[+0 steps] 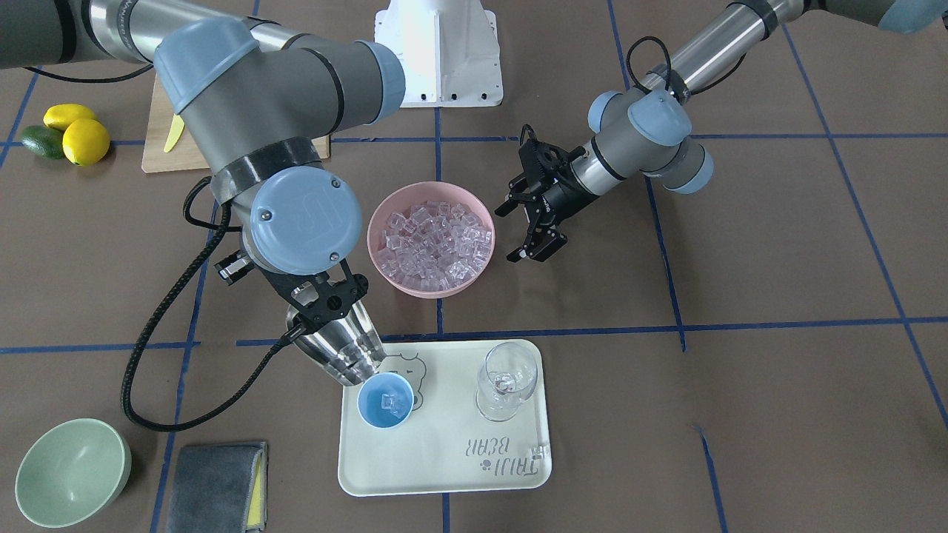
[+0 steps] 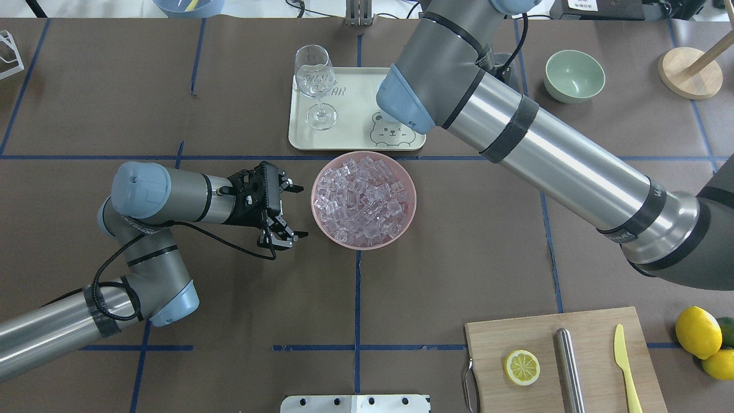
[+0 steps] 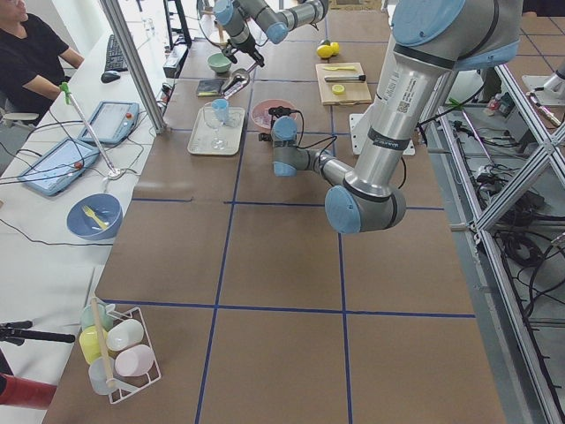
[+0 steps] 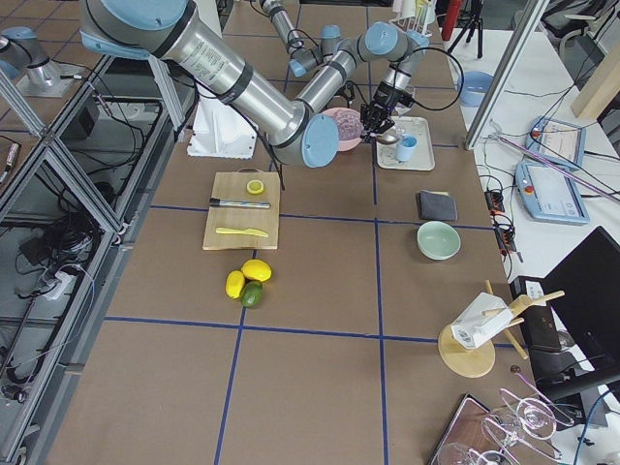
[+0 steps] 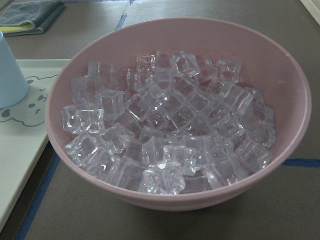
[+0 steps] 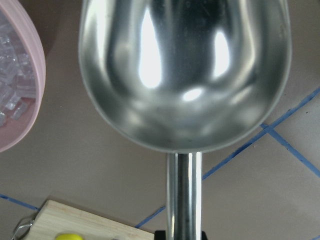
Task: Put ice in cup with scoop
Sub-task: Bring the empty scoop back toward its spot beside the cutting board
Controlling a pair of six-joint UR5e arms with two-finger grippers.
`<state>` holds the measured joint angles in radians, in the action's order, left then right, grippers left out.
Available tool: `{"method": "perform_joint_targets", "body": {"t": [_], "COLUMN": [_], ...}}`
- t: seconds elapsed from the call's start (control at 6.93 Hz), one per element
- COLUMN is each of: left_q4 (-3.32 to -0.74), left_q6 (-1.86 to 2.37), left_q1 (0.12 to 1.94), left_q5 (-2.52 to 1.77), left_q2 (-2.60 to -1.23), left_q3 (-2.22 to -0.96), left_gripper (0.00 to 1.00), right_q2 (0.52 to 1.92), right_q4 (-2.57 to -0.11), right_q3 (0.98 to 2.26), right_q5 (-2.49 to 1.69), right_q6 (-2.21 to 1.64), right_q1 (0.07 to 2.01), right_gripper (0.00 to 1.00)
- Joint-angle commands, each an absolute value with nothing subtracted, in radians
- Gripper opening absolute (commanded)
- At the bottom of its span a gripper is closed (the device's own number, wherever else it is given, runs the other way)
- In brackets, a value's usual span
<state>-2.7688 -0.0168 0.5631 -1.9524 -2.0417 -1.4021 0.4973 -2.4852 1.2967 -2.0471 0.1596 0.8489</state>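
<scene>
Scoop (image 1: pixel 344 355) tips at the cup (image 1: pixel 385 414), its handle pinched by the right gripper (image 1: pixel 326 300).
Its trough slants down from those jaws to the cup's rim. Ice (image 1: pixel 389 402) lies inside the cup, on the tray (image 1: pixel 444 444). The left gripper (image 1: pixel 511 235), jaws spread and empty, faces the pink bowl (image 1: pixel 433 290) of cubes just ahead.

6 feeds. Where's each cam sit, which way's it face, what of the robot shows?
Front-facing: across the table, facing the robot, steeply down; both arms, right gripper holding the scoop at the cup.
Overhead: behind the robot, looking forward and down; both arms, left gripper open by the pink bowl.
Exterior left: table's end, robot's left; left arm near.
Exterior right: opposite end; right arm near.
Left wrist: into the bowl's ice; no robot parts.
Right wrist: along the scoop; gripper barely visible.
Shared: first two both show tray.
</scene>
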Motion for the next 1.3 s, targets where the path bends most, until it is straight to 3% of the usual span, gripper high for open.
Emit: {"method": "perform_joint_targets", "body": {"t": [0.0, 0.43, 0.87, 1.01, 1.16], "left_q4": [-2.769, -2.769, -2.767, -2.767, -2.764], "left_q6": [-0.017, -0.015, -0.015, -0.017, -0.017], "left_q1": [0.561, 0.561, 0.568, 0.568, 0.572], "left_q5": [-1.951, -1.953, -1.953, -1.953, -1.954], "left_q2": [-2.042, -2.042, -2.037, -2.028, -2.026], "left_q3": [-1.402, -1.404, -1.404, -1.404, -1.405], "left_gripper": [1.00, 1.00, 1.00, 1.00, 1.00], "right_q2": [0.444, 0.460, 0.772, 0.958, 1.095], "right_q4": [-2.537, -2.540, -2.504, -2.324, -2.073], "right_q3": [1.240, 1.285, 1.762, 1.913, 1.960], "right_q5": [-2.023, -2.019, -2.071, -2.071, -2.080], "right_q6": [0.216, 0.195, -0.286, -0.528, -0.701], "right_q1": [0.854, 0.856, 0.850, 0.812, 0.813], "right_gripper": [0.00, 0.00, 0.00, 0.00, 0.00]}}
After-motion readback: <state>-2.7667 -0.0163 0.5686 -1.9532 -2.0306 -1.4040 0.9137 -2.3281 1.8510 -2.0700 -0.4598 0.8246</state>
